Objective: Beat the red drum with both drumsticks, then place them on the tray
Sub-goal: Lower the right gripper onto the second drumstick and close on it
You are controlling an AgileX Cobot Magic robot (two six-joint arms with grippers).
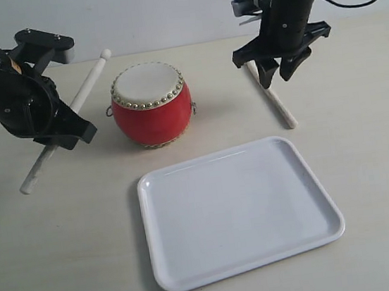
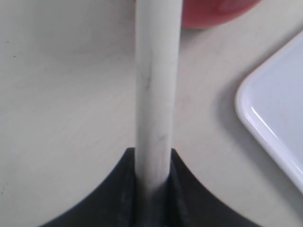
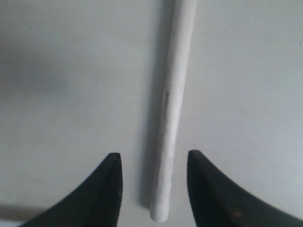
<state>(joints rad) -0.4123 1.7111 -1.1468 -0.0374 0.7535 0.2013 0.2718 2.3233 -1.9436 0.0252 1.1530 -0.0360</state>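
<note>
**One stick held, one stick lying on the table**

The left gripper (image 1: 56, 132) is closed on the first drumstick (image 1: 87, 90). In the left wrist view its two black fingers (image 2: 124, 189) press the pale stick (image 2: 154, 85) from both sides. This stick is in the air and tilted. Its small rounded tip points up and away, just beside the left side of the red drum (image 1: 153, 111), and does not touch it. Its other end hangs low, at the left of the arm.

The second drumstick (image 1: 279, 107) lies flat on the table (image 1: 377, 130), at the right of the drum and apart from it. The right gripper (image 1: 278, 75) is over the near part of this stick. Its jaws are partly open, and in the right wrist view one finger (image 3: 106, 189) stands on each side of the stick (image 3: 176, 90) without touching it.

The drum stands upright, its cream head facing up. The white tray (image 1: 241, 211) lies on the table in front of the drum, close to it but not touching. A corner of the tray (image 2: 279, 109) and a piece of the drum (image 2: 213, 12) are visible in the left wrist view.
</note>
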